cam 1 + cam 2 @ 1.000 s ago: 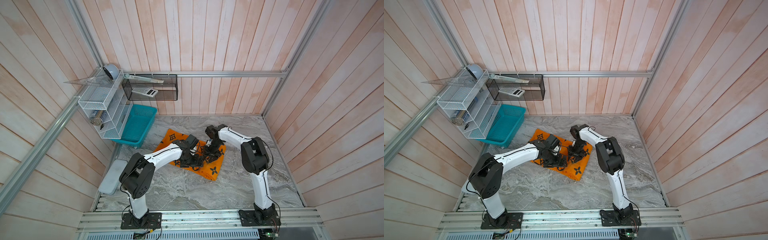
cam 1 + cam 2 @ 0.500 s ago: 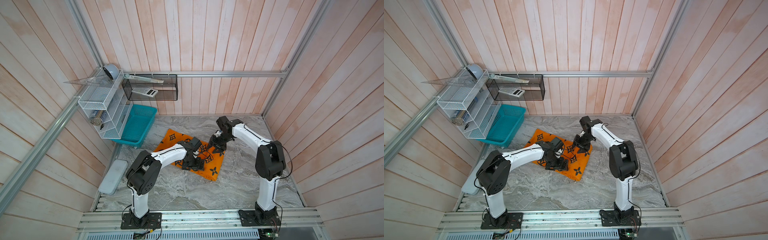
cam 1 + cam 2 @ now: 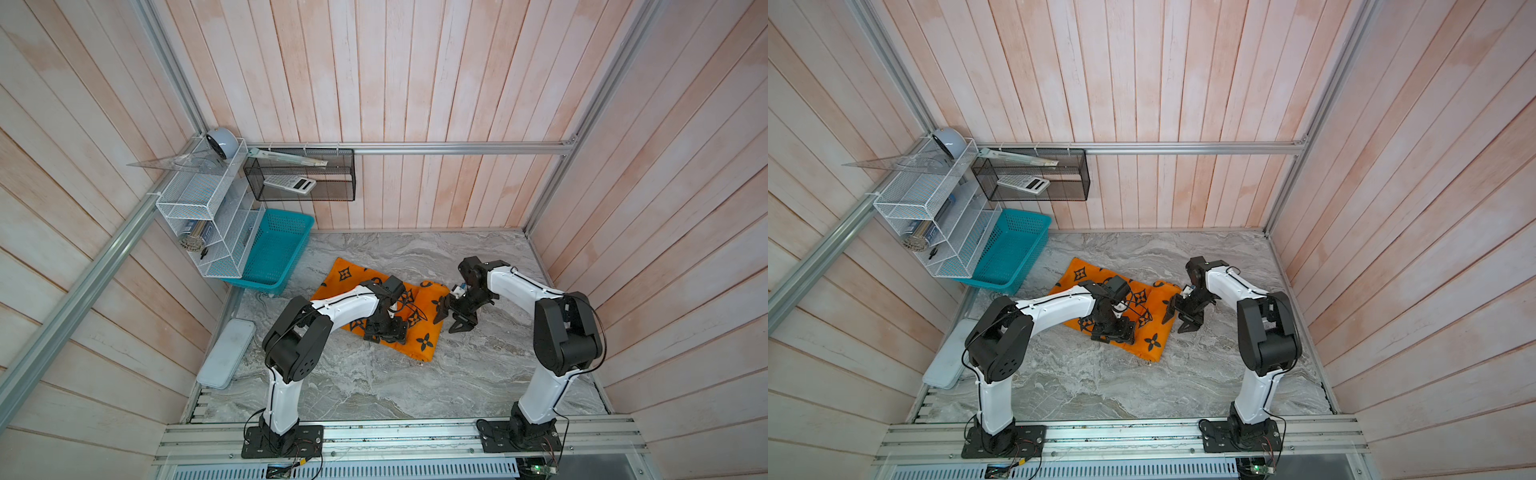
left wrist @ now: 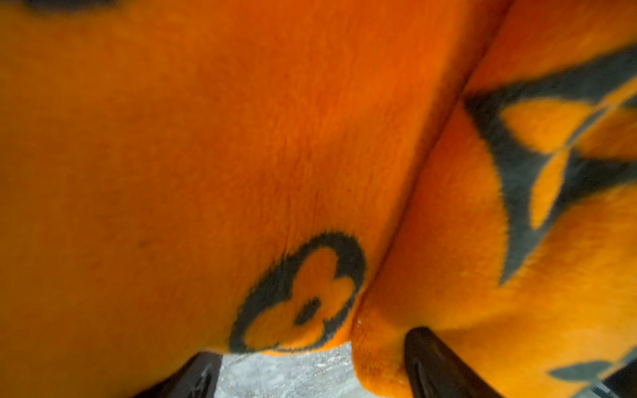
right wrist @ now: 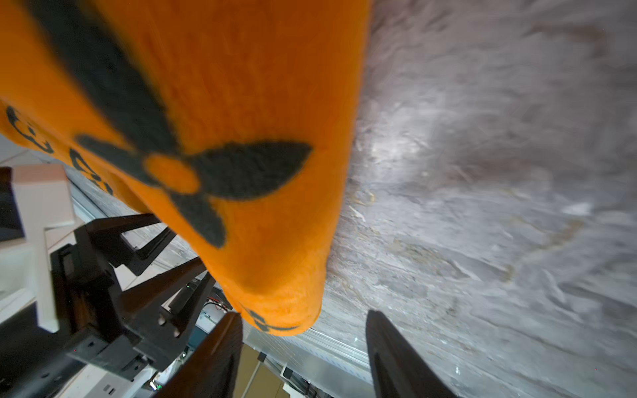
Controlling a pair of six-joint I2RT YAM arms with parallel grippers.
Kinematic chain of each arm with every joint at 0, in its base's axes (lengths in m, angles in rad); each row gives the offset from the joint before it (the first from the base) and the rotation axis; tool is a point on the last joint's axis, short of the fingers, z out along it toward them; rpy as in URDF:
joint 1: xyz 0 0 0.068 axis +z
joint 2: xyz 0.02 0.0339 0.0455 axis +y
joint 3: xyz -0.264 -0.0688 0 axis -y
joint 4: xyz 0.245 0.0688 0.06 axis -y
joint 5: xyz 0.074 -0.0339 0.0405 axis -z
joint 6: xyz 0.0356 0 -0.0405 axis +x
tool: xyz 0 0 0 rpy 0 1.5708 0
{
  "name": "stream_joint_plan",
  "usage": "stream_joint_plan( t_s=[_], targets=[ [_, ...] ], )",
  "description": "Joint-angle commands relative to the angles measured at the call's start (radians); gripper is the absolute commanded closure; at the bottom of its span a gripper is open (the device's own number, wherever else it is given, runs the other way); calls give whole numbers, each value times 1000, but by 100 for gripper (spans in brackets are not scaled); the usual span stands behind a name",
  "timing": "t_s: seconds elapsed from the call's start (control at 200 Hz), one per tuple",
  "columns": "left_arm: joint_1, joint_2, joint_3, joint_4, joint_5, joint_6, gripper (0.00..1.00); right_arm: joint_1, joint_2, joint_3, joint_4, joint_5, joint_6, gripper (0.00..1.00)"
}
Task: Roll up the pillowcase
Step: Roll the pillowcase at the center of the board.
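Grey-veined marble tabletop (image 3: 374, 386), pale plank walls on three sides. Teal basket (image 3: 274, 253) sits at the far left, well apart from the work.

Pillowcase (image 3: 419, 332) lies mid-table on a slant, between the two arms. Mostly flat. Its right-hand edge looks plump and rounded; the right wrist view shows that edge (image 5: 241, 103) as a doubled-over lip on the stone. The left wrist view shows a deep crease (image 4: 410, 179) where one layer lies against another.

Left gripper (image 3: 385, 329): low on the cloth near its front edge, jaws set wide, one fingertip (image 4: 434, 365) on the pile, marble showing in the gap. Nothing pinched.

Right gripper (image 3: 454, 318): just beside the right edge, jaws parted, the cloth's corner just ahead of the gap. Not gripped.

Judgement: the roll is barely begun, one turn at most, and only the left gripper is still while the right one moves.

Next move calls for both grippers to close on the rounded lip at two spots well apart. They would then tip it over together across the flat part. Uneven pull would likely skew the roll, and plush cloth may spring open.
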Motion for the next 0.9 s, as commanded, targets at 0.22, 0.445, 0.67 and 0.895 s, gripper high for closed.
stream_joint_plan(
  t_s=[0.22, 0.445, 0.67, 0.895],
  targets=[
    [40, 48, -3, 20, 55, 4, 14, 52, 169, -15, 147, -110, -59, 42],
    [146, -51, 3, 58, 145, -72, 0, 42, 154, -31, 101, -35, -50, 93],
    [282, -101, 31, 64, 83, -81, 0, -14, 69, -34, -160, 203, -75, 100],
    [321, -5, 43, 83, 93, -52, 0, -42, -3, -42, -292, 342, -95, 100]
  ],
)
